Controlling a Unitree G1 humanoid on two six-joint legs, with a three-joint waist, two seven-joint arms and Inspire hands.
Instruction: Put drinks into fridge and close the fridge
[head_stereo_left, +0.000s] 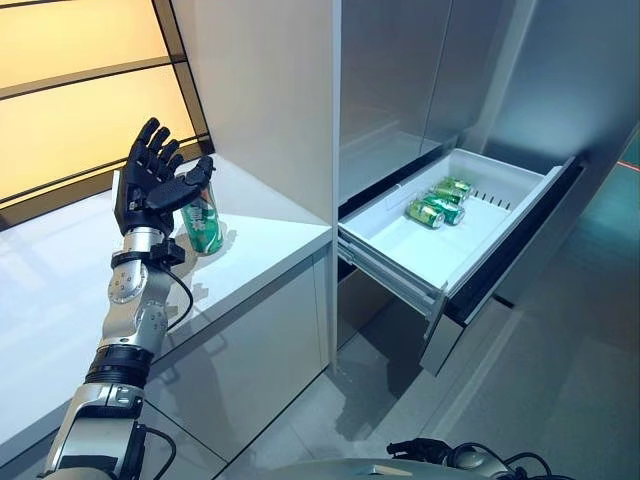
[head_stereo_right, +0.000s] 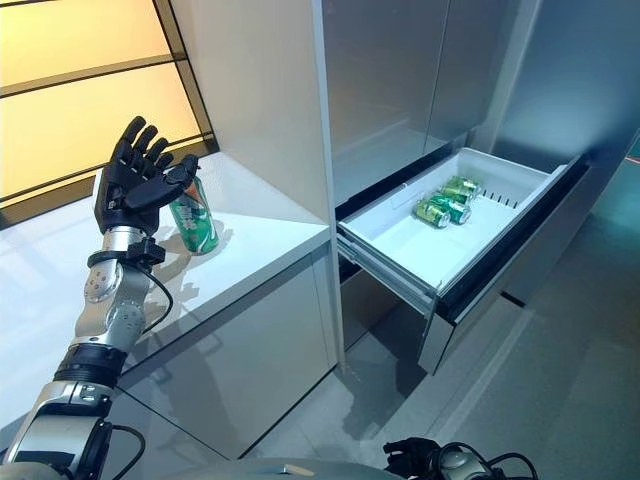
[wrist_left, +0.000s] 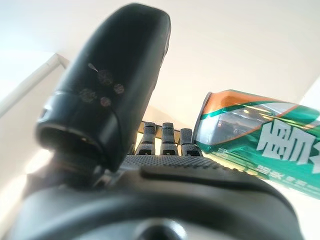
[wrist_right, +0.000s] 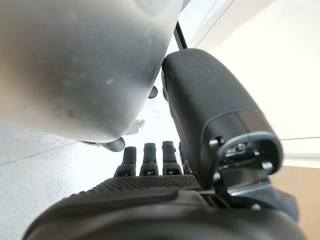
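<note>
Green drink can (head_stereo_left: 203, 226), one item, standing upright on the white counter (head_stereo_left: 270, 240), long axis vertical, back from the counter's front edge and nearer its fridge-side end. Left hand (head_stereo_left: 150, 180): raised beside the can on the side away from the fridge, fingers straight and spread, thumb reaching across at the can's top; from the head views I cannot tell whether the thumb touches, and the left wrist view shows the can just past the fingers with nothing curled round it, so it is not yet held. Right hand (wrist_right: 165, 200): seen in its own wrist view and at the bottom edge of both head views, low by the floor, fingers relaxed, empty and far from the can. Judgement: the left hand is the nearer and would close sideways round the upright body. Fridge drawer (head_stereo_left: 395, 262): pulled out, white, with further green cans (head_stereo_left: 440, 202) lying on their sides toward its back.
</note>
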